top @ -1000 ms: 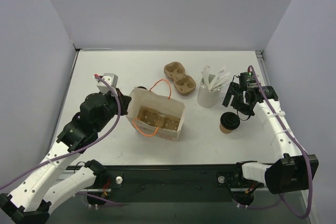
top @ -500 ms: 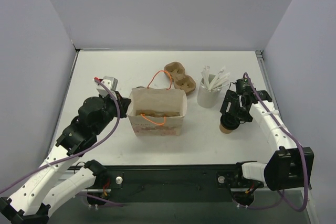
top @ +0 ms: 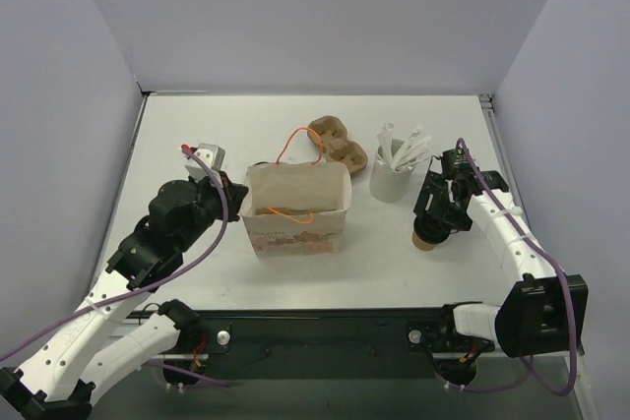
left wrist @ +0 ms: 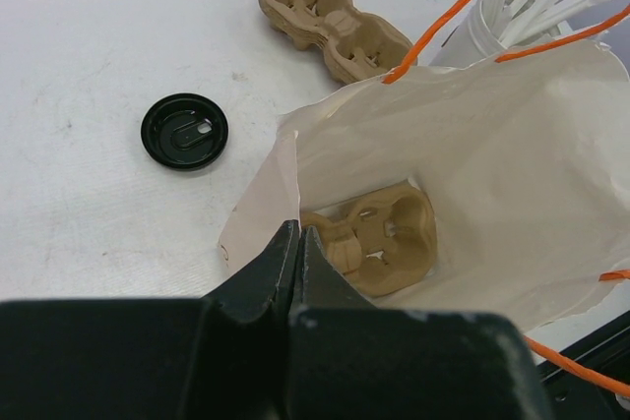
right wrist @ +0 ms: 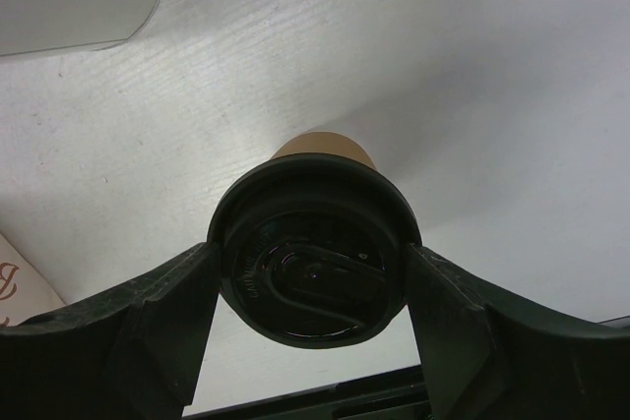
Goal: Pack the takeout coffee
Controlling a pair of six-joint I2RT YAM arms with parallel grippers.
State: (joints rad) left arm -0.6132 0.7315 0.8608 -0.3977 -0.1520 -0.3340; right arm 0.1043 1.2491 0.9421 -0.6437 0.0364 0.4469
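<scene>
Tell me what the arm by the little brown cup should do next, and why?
Probably close the right gripper on the takeout coffee. Its fingers flank the lid closely, though I cannot tell whether they press yet, and the cup stands on the table. The left gripper pinches the paper bag rim, holding it open.

Left tool point(left wrist: 298, 240) pinched closed; right tool point(right wrist: 311, 268) spread, possibly gripping.

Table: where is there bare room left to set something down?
Bare: the far strip behind the brown moulded cup carrier, and the near strip before the pale paper bag. Crowded: between bag, white cup of sticks and lidded brown paper cup.
</scene>
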